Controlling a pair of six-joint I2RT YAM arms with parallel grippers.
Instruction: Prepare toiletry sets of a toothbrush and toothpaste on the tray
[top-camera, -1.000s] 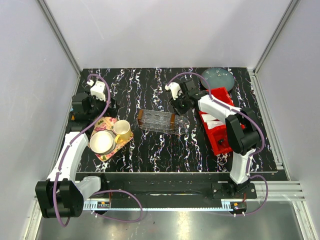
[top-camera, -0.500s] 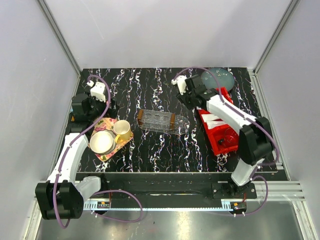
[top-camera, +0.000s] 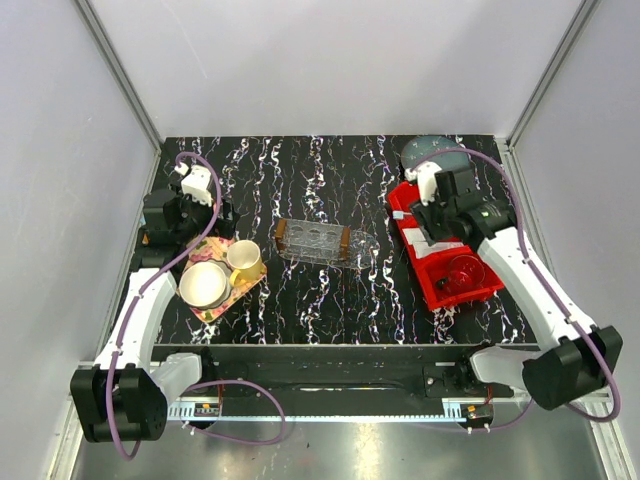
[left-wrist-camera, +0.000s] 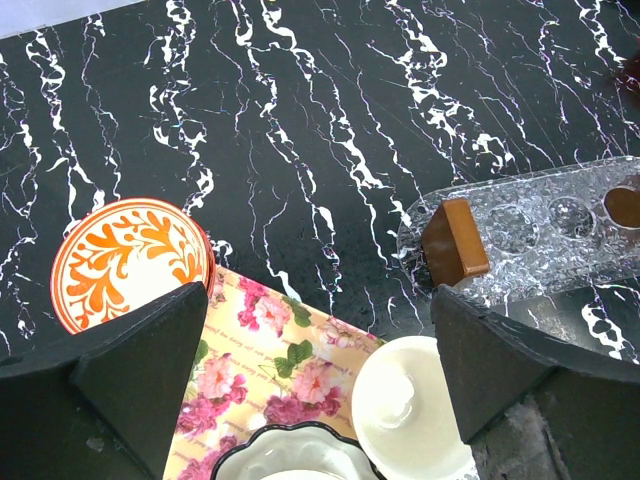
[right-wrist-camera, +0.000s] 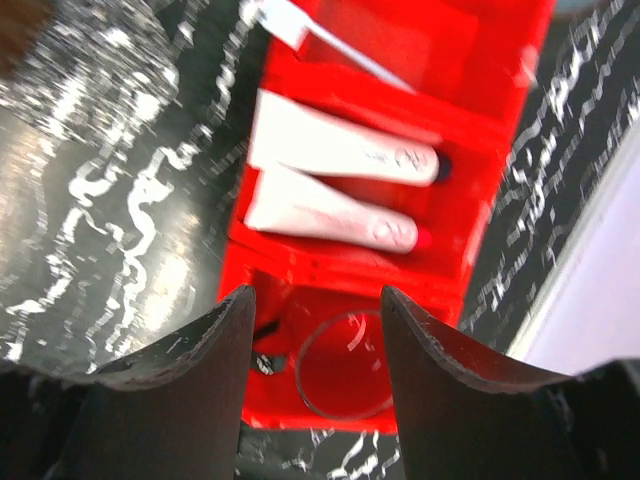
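**Right arm poised over bin; tray unstocked**

The right gripper (right-wrist-camera: 315, 300) hangs above the red bin (right-wrist-camera: 350, 268), fingers apart and empty, seemingly lining up a pick. Both toothpaste (right-wrist-camera: 340, 150) tubes lie side by side in the middle compartment. A slim pale piece beyond is likely the toothbrush (right-wrist-camera: 285, 22). The tray (top-camera: 315, 256) sits mid-table. The left gripper (left-wrist-camera: 318, 292) gapes, idle. Tube print is unreadable.
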